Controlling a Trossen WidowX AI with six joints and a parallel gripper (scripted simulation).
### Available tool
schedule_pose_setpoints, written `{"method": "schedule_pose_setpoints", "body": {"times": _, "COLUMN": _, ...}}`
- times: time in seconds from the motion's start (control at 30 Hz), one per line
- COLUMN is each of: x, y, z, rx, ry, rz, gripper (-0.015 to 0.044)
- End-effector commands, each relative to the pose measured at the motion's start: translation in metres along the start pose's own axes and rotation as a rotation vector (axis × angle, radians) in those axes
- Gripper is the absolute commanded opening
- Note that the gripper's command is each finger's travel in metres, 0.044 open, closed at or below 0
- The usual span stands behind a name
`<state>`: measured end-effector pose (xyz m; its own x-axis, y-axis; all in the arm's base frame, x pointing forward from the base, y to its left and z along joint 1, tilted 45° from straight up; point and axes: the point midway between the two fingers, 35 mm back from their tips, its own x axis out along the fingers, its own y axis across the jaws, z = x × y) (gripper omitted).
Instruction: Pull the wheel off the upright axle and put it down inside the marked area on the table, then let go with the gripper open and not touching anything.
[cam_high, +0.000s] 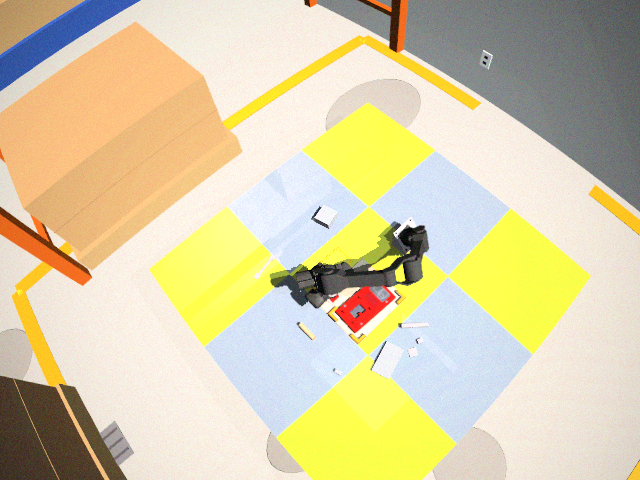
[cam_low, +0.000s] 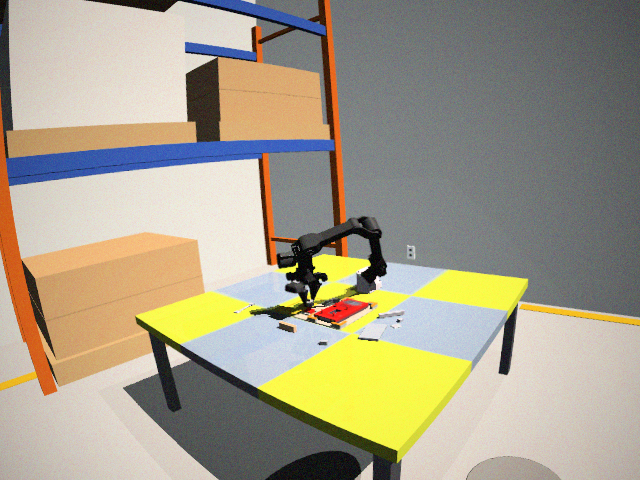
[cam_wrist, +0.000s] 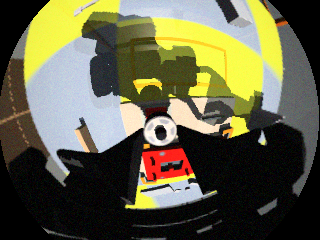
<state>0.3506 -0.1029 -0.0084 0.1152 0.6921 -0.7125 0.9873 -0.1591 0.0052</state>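
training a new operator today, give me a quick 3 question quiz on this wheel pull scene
1. True or false: the black parallel-jaw gripper is shut on the small white round wheel.
2. The flat red board lies on which colour tile of the table? A) yellow B) pale blue C) grey
3. Fill in: the small tan wooden block lies on a ____ tile.

Key: 1 true; 2 A; 3 pale blue

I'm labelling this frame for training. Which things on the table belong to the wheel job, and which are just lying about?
Job:
- wheel, gripped in the hand
- red board beneath it
- marked area, outlined on the yellow tile

Lying about:
- wooden block
- white box
- grey plate
- white bar
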Motion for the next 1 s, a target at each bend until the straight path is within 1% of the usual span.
{"method": "schedule_pose_setpoints", "body": {"times": 0.0, "x": -0.0070, "y": 0.0007, "z": 0.0011, "rx": 0.000, "ry": -0.004, "rz": 0.011, "gripper": 0.0000}}
{"method": "schedule_pose_setpoints", "body": {"times": 0.97, "x": -0.0166, "y": 0.0006, "z": 0.0012, "rx": 0.002, "ry": -0.004, "rz": 0.013, "gripper": 0.0000}}
